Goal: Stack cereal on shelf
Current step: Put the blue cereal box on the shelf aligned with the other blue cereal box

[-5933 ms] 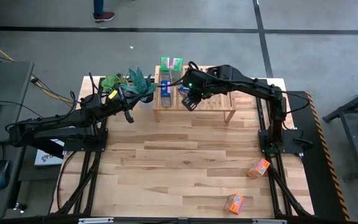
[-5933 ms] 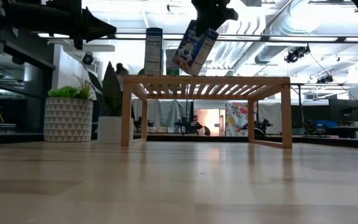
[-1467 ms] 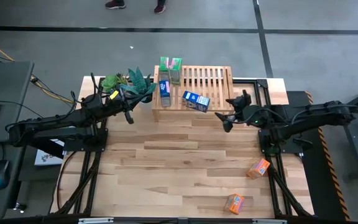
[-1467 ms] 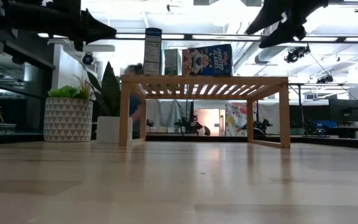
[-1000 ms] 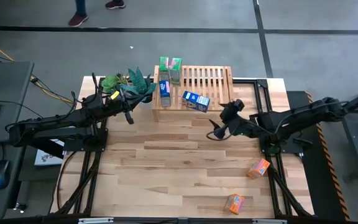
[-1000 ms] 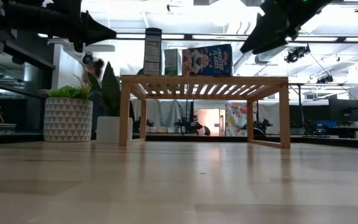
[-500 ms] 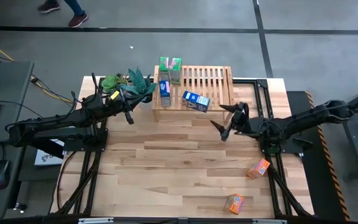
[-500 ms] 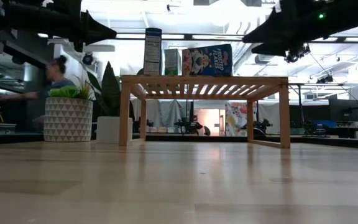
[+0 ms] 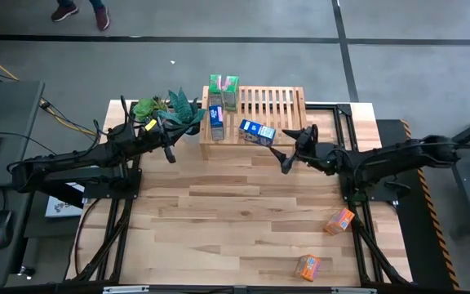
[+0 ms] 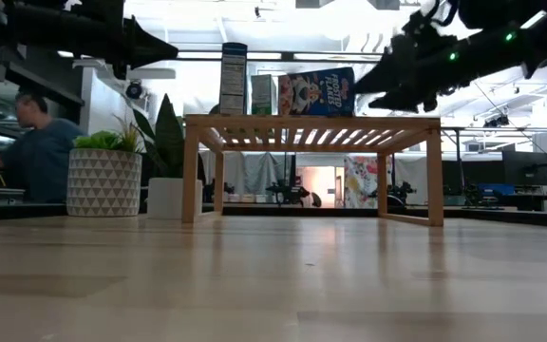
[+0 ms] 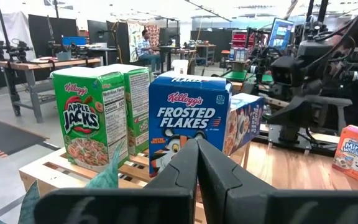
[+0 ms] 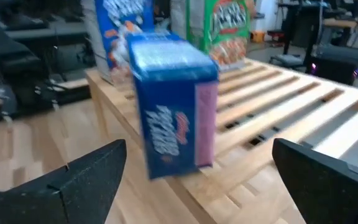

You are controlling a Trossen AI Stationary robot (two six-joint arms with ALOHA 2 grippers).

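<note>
Resting on the slatted wooden shelf [image 9: 255, 124] now, the second blue Frosted Flakes box [image 9: 258, 131] lies on its side near the front edge, where earlier it hung tilted in the right jaws [image 9: 294, 149] above the rack. Those jaws have since let go and drawn back off the shelf's front right corner; they stand spread wide and empty, with the blue box just ahead of them in the right wrist view [image 12: 173, 102]. Farther from the right jaws, at the shelf's far end, an upright blue Frosted Flakes box [image 9: 215, 121] stands in front of two green Apple Jacks boxes [image 9: 224, 90] side by side. Two orange boxes, one nearer the right arm's base [image 9: 340, 220] and one near the counter's front edge [image 9: 308, 265], lie on the plank counter [image 9: 219, 212], well clear of the right jaws. The left jaws [image 9: 169, 153] are pressed together, holding nothing, hovering beside the potted plants [image 9: 170, 109] just off the shelf's left end.
</note>
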